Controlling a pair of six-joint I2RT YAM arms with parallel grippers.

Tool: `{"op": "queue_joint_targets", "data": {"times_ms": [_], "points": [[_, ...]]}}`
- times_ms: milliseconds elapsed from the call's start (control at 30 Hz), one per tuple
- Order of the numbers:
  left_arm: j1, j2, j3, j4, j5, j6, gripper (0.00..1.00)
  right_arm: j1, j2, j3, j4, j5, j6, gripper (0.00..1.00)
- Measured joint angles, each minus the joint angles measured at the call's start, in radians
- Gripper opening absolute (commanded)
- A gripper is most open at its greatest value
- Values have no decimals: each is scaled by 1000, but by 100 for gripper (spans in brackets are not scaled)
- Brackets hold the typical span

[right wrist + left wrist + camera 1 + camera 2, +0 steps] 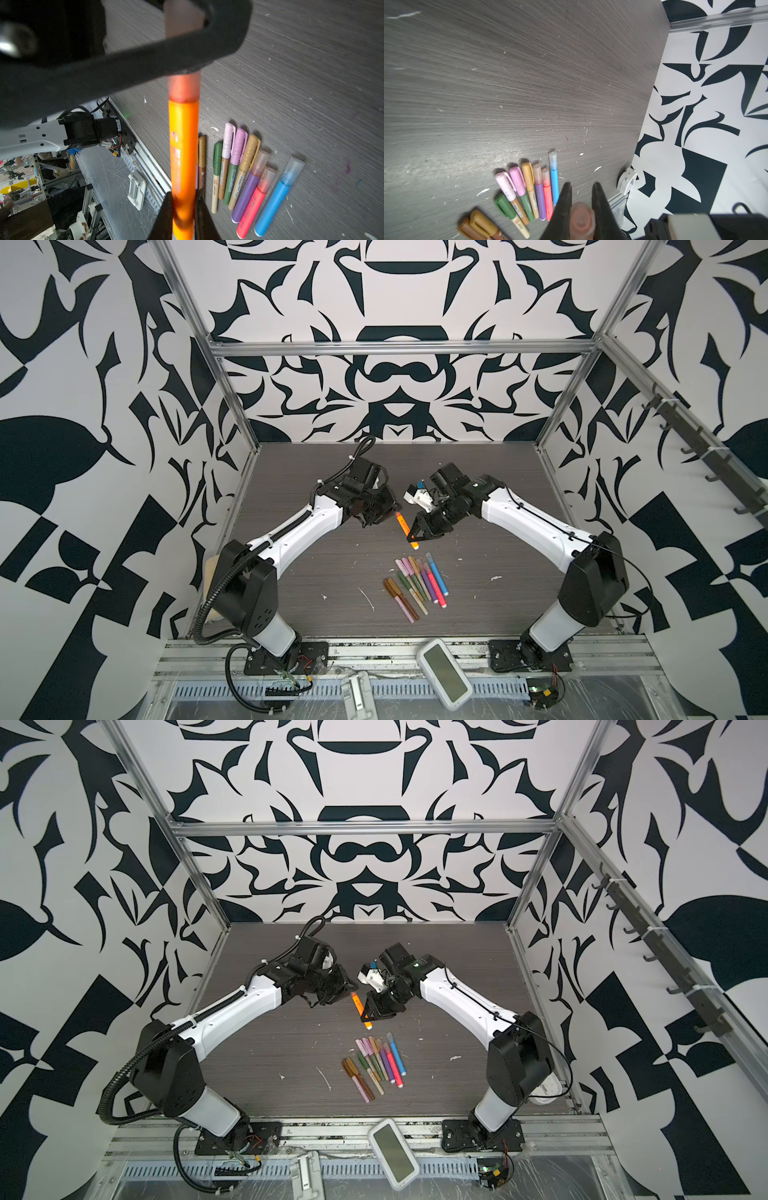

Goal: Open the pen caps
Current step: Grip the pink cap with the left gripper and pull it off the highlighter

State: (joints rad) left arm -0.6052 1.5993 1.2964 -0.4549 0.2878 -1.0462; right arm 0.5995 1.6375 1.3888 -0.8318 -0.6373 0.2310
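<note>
Jaws tight: left on cap, end-on by wrist view alone; right on pen

Capped orange pen aloft; remaining pens lie clustered.

Enclosure walls bearing black-and-white abstract pattern; aluminium frame rails at corners; dark grey wood-grain tabletop, scuffed with pale flecks.

Dark woodgrain table, cluster of capped pens lying side by side, white flecks
</note>
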Motion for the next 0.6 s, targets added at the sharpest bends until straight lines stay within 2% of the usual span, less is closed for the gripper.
{"op": "queue_joint_targets", "data": {"times_ms": [133, 300, 400, 600], "points": [[0, 27, 90, -90, -44, 42, 0, -24, -3, 0, 7, 0, 1, 37], [-2, 32, 199, -195, -192, 59, 0, -62, -39, -1, 44, -3, 5, 37], [2, 11, 196, -216, -263, 44, 0, -74, -64, -1, 66, -5, 7, 35], [14, -5, 195, -227, -292, 45, 0, -79, -73, -1, 135, -48, 29, 40]]}}
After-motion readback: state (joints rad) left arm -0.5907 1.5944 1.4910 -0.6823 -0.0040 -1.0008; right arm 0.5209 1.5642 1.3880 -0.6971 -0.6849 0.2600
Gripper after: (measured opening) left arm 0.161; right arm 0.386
